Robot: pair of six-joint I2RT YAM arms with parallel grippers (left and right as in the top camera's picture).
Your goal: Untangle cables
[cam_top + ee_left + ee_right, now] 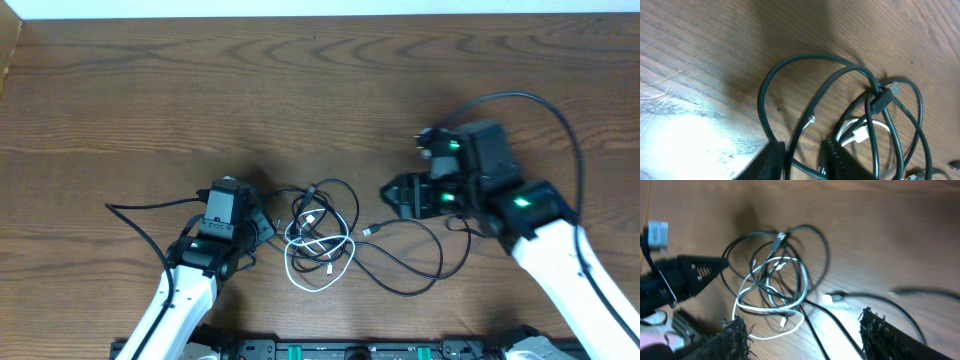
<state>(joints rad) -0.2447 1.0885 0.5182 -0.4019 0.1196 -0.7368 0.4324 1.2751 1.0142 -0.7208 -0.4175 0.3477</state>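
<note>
- The desk [150, 90] is seen carrying the tangled cables [320, 235] at lower centre.
- The right gripper [388, 197] is spread wide, empty, right of the tangle.
- The left gripper [804, 150] is parted narrowly, with a black cable [760, 101] passing between.
- The white cable [300, 275] is looped inside the tangle.

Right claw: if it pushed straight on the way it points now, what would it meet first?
Probably the loose plug of a black cable, just ahead of the open right claw; the tangle with the white cable lies beyond. Height over the table is unclear, so it might pass above.
</note>
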